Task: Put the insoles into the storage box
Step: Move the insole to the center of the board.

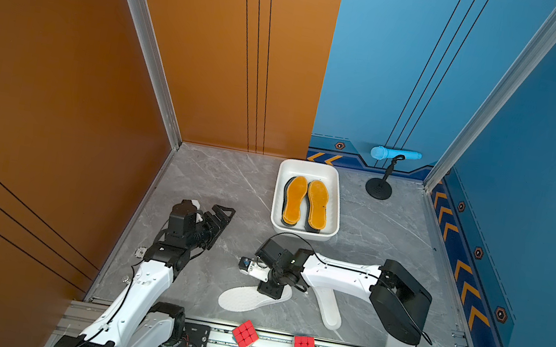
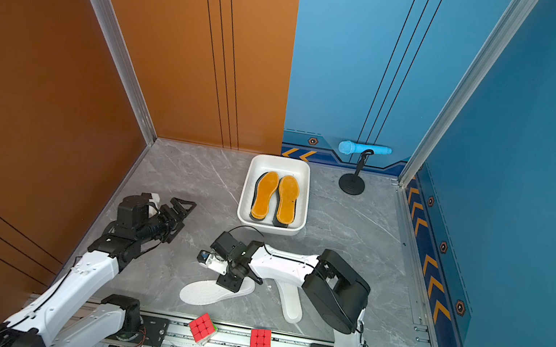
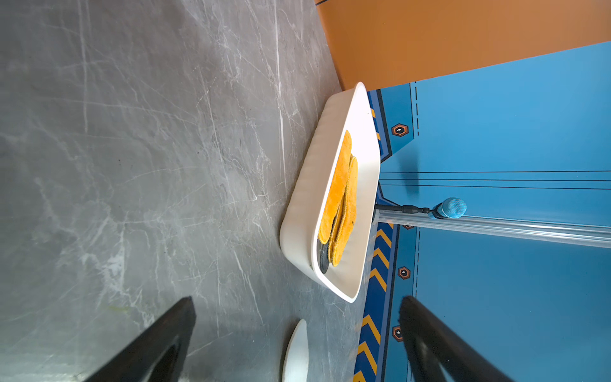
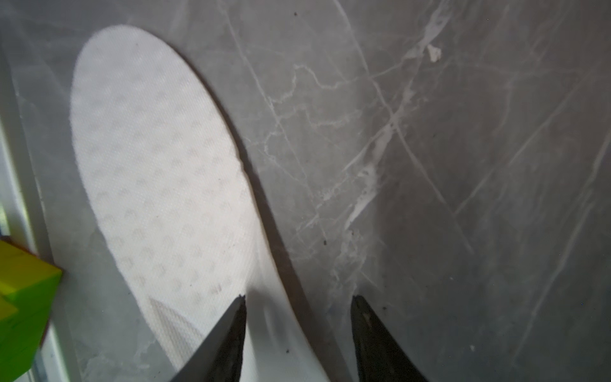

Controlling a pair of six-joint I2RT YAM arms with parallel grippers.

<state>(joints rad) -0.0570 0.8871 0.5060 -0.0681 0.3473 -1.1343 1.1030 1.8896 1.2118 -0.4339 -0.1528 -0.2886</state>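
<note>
Right gripper (image 4: 299, 297) half-wide astride white insole (image 4: 158, 165), heel out of frame; left gripper (image 3: 297, 299) wide, empty.

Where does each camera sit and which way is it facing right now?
Top views: high above the arm bases, looking down and forward over the table; left hand and right hand show.
Left wrist: on the left arm, looking low across the table at the storage box; its open fingers show.
Right wrist: on the right arm, looking down at a white insole; its fingertips straddle the edge.
Shared: storage box in top views and left wrist; white insole in top views and right wrist.
</note>
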